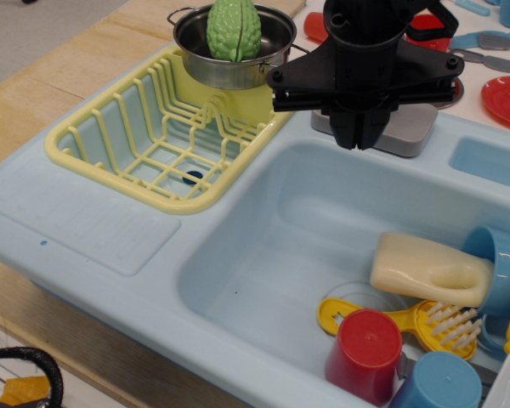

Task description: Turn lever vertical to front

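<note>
My black gripper (358, 136) hangs over the back rim of the light blue sink (263, 255), fingers pointing down and pressed together with nothing between them. It stands in front of the grey tap and hides the tap column. Only part of the grey tap base (410, 129) shows to the right of the fingers. The lever is hidden behind the gripper and its cross bar.
A yellow dish rack (153, 136) sits left of the sink, with a steel pot (229, 59) holding a green vegetable (234, 27) at its back. In the sink's right corner lie a cream bottle (425, 268), yellow brush (408, 319), red cup (365, 353) and blue cups (438, 382).
</note>
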`<state>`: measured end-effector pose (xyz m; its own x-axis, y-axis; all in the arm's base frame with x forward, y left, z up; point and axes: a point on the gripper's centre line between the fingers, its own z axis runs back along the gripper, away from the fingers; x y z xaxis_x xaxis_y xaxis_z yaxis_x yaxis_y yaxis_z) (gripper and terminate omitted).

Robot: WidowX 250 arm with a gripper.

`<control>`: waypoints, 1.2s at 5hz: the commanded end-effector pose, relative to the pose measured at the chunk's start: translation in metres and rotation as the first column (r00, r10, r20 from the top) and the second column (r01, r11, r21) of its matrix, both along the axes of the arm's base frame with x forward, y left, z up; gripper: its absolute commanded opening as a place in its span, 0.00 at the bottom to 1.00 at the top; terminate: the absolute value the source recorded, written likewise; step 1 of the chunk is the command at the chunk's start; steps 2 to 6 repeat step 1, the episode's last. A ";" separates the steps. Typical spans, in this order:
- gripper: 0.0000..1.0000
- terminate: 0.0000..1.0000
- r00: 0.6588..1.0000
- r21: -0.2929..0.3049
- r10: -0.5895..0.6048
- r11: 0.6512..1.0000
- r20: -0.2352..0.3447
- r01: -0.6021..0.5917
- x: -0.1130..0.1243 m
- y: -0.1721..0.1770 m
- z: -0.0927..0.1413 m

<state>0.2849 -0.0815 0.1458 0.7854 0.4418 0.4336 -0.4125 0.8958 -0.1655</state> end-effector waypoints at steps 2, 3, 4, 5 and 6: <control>0.00 1.00 0.999 -0.041 0.018 0.999 0.028 -0.017 -0.004 0.003 0.001; 0.00 1.00 0.999 -0.041 0.018 0.999 0.028 -0.017 -0.004 0.003 0.001; 0.00 1.00 0.999 -0.041 0.018 0.999 0.028 -0.017 -0.004 0.003 0.001; 0.00 1.00 0.999 -0.041 0.018 0.999 0.028 -0.017 -0.004 0.003 0.001; 0.00 1.00 0.999 -0.041 0.018 0.999 0.028 -0.017 -0.004 0.003 0.001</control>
